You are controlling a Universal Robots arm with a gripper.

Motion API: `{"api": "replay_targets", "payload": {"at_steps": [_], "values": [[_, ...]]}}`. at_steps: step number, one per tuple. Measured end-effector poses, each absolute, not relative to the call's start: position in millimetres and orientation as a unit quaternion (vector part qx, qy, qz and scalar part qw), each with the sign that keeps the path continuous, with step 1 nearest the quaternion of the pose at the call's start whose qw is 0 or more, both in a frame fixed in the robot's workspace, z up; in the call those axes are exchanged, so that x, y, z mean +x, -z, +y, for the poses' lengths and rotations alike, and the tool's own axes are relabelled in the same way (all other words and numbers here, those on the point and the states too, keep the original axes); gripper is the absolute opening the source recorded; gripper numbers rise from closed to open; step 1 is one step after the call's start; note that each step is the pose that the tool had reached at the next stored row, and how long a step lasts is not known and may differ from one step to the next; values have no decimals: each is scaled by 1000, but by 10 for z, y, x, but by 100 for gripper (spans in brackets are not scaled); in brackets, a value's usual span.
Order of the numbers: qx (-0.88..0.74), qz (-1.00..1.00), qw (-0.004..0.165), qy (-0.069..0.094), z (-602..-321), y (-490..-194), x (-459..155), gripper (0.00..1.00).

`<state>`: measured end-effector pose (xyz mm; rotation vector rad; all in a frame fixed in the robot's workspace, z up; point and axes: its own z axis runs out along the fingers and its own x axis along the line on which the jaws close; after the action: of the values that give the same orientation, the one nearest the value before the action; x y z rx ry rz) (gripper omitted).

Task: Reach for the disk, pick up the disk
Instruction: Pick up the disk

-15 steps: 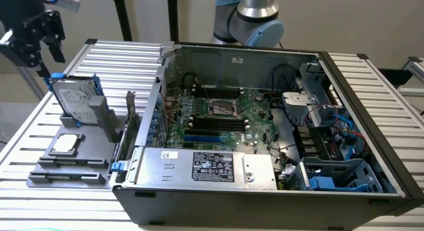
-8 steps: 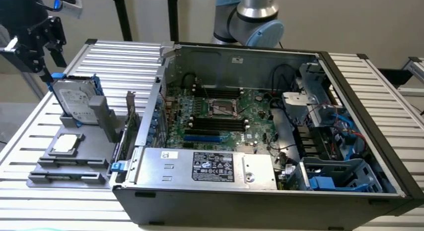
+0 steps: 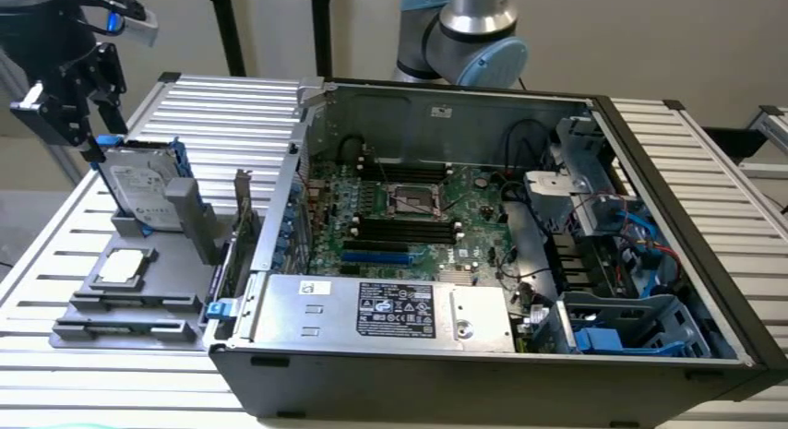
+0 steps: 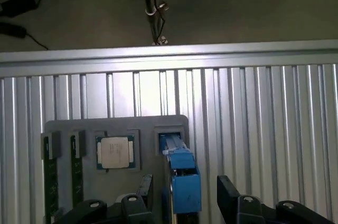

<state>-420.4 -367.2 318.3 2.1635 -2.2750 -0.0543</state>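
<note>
A: So where was the hard disk (image 3: pixel 142 184)?

B: Standing on edge in a slot of the grey holder (image 3: pixel 154 302), beside the open computer case (image 3: pixel 493 383), probably so that its blue-railed top edge was offered upward.

A: And the gripper (image 3: pixel 89 134)?

B: Directly above it, with its fingers (image 4: pixel 231 198) spread either side of the rail, grasping nothing.

A: Any writing?

B: A white label on the hard disk and a black-and-white one on the power supply (image 3: pixel 382 309). Neither could be read.
</note>
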Motion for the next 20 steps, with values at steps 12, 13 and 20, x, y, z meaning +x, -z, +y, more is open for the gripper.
{"api": "replay_targets", "payload": {"at_steps": [12, 13, 20], "values": [[696, -718, 1, 17, -3672, -3114, -4212, 60], [696, -718, 1, 17, -3672, -3112, -4212, 60], [696, -718, 3, 15, -3672, -3093, -4212, 60]]}}
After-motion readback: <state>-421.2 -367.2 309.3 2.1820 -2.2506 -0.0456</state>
